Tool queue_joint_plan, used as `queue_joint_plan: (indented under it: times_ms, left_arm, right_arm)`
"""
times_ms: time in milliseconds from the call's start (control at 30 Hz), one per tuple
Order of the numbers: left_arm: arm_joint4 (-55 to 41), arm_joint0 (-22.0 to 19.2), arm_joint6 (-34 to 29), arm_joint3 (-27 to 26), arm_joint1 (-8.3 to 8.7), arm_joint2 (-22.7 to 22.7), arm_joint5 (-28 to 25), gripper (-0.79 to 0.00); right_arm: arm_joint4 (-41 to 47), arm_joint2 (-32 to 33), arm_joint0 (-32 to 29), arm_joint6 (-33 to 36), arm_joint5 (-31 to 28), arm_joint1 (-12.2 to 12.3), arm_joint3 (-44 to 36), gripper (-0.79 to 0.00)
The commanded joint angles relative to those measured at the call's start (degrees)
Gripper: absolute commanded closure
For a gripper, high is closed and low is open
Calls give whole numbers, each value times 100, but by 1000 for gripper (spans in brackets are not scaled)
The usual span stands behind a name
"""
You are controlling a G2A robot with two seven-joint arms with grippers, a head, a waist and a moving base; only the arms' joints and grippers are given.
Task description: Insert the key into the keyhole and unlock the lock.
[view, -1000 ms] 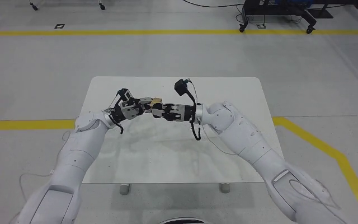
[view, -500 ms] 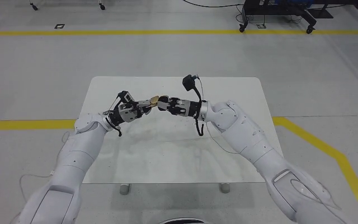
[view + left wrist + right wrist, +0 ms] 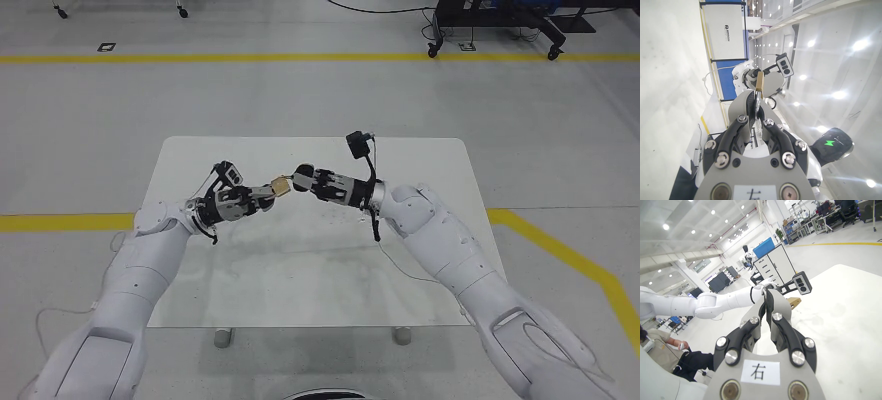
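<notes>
A white table (image 3: 300,270) stood on a pale grey floor (image 3: 300,100). A yellow line (image 3: 300,57) crossed the floor beyond it, and another (image 3: 60,222) ran up to the table's side. A black stand (image 3: 490,20) sat at the far edge. Behind, a white cabinet (image 3: 776,264) bore a blue box (image 3: 763,247), with desks (image 3: 821,224) and a plant (image 3: 779,234) farther off.
</notes>
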Motion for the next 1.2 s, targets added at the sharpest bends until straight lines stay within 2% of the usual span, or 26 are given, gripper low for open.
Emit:
queue_joint_plan:
  times_ms: [0, 267, 533, 833, 1167]
  left_arm:
    - [73, 11, -20, -49, -3, 0, -231, 0]
    - [465, 213, 98, -703, 69, -34, -426, 0]
    - [602, 373, 177, -1031, 146, -132, -505, 0]
    - [715, 424, 235, -1133, 181, -123, -563, 0]
    - [449, 324, 241, -834, 165, -188, -568, 0]
  right_arm:
    - [263, 72, -22, -118, 152, -7, 98, 0]
    - [599, -17, 171, -67, 657, -113, 392, 0]
    - [696, -299, 405, 169, 755, -277, 667, 0]
    - [768, -413, 549, 488, 681, -369, 862, 0]
    - [974, -423, 564, 915, 446, -400, 840, 0]
